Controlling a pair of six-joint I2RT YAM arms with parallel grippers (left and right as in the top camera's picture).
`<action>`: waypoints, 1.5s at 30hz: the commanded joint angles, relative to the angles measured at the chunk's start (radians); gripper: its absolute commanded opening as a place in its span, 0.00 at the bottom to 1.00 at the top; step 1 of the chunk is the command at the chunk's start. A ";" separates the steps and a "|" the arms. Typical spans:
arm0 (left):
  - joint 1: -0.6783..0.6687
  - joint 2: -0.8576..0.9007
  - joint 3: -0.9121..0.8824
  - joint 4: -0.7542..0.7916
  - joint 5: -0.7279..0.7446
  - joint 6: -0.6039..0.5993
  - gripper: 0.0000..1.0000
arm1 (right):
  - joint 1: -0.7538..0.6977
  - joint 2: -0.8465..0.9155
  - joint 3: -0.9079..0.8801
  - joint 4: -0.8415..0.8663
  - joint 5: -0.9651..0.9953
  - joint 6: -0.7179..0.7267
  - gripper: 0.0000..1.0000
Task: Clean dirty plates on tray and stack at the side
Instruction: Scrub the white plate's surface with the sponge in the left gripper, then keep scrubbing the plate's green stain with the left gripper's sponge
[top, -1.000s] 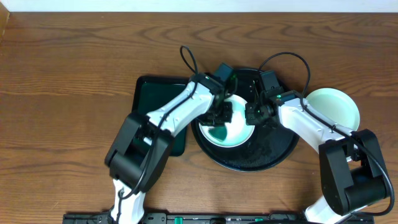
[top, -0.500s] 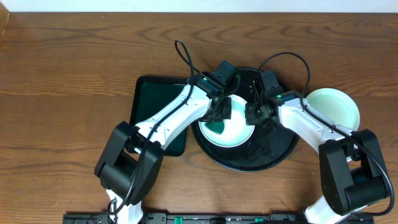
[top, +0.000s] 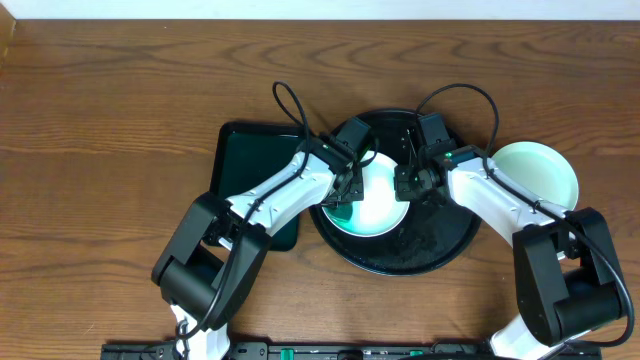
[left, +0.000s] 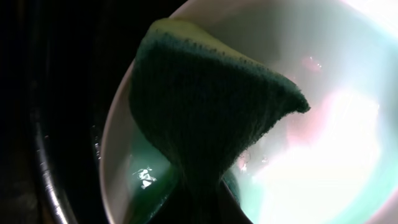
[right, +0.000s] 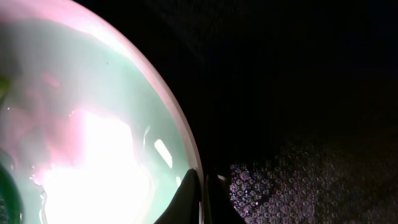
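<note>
Left gripper (top: 348, 190) is clamped tight on a green sponge (left: 205, 112) that sticks out right past its jaws, down on the mint plate (top: 383, 208) in the black tray (top: 440, 248). Right gripper (right: 200, 196) jaws are pinched narrow on that plate's rim, right at the tips. A second mint plate (top: 540, 170) sits out to the right of the right jaws, off the tray.

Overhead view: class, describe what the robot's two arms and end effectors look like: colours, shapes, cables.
Both arms have smooth white link shells between chunky black joint housings. The left arm and right arm each carry a thin black cable looping out near the wrist. The left end effector and right end effector are black and boxy.
</note>
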 joint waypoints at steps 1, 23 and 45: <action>0.002 0.013 -0.054 0.010 0.081 -0.017 0.07 | 0.009 -0.017 -0.005 0.006 -0.031 -0.012 0.01; 0.005 -0.003 -0.003 0.115 0.433 -0.008 0.07 | 0.009 -0.017 -0.005 0.008 -0.036 -0.012 0.01; 0.016 -0.034 0.080 -0.053 -0.003 0.048 0.07 | 0.009 -0.017 -0.005 0.008 -0.036 -0.012 0.01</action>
